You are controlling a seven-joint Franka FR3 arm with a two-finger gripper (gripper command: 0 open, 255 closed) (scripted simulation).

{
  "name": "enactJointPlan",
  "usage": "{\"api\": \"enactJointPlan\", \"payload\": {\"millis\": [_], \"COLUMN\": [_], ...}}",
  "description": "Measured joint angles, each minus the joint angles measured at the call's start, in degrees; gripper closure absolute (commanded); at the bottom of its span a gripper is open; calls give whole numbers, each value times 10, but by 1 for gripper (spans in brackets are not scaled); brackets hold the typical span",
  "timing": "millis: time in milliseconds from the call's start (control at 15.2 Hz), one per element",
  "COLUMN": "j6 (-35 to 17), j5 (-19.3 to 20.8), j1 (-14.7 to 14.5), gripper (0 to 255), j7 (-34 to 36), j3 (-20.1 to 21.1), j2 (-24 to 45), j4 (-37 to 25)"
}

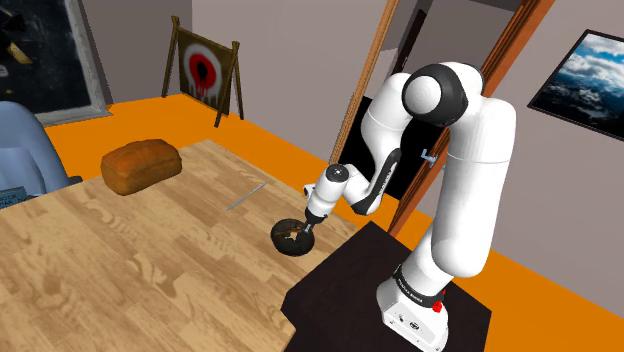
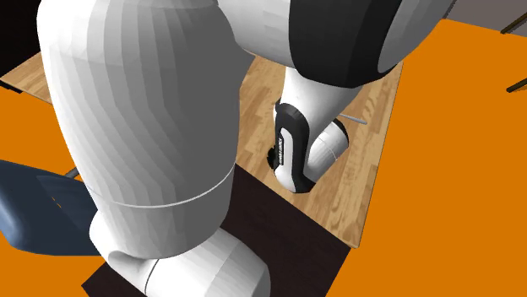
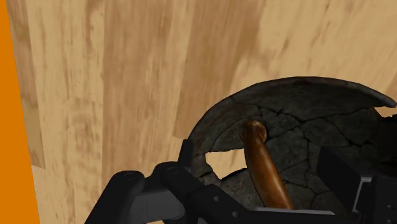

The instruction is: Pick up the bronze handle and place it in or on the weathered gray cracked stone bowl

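From the wrist, the gripper is wide. Its fingers stand apart on either side of the handle, with cracked bowl showing in both gaps, so nothing is clasped. The handle lies inside the bowl, its rounded end on the bowl's floor and its shaft slanting up towards the hand.

I judge the placing done and the step in hand to be the retreat. To do it well:
- Keep the fingers as wide as they are.
- Rise straight along the gripper's own line rather than sideways, so neither finger catches the slanting shaft and levers it out.
- Avoid nudging the rim, since the bowl sits near the edge of the table, close to the stand.
- Go slowly until the fingertips are above both the rim and the top of the shaft.

Counted across the shoulder view, left to right:
- one blue chair
- one brown loaf
- one red-and-white target on an easel
- one thin grey rod on the table
- one bowl with one handle in it
- one arm
- one stand
- one framed picture on the wall
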State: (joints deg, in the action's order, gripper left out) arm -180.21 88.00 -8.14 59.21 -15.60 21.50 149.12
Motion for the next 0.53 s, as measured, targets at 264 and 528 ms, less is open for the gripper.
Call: {"api": "enactJointPlan", "payload": {"millis": [264, 528], "j6": [17, 52], "j5": [-81, -256], "j1": [11, 62], "gripper": [0, 0], "j7": [-81, -254], "j3": [19, 82], "j2": [-43, -126], "j4": [37, 96]}}
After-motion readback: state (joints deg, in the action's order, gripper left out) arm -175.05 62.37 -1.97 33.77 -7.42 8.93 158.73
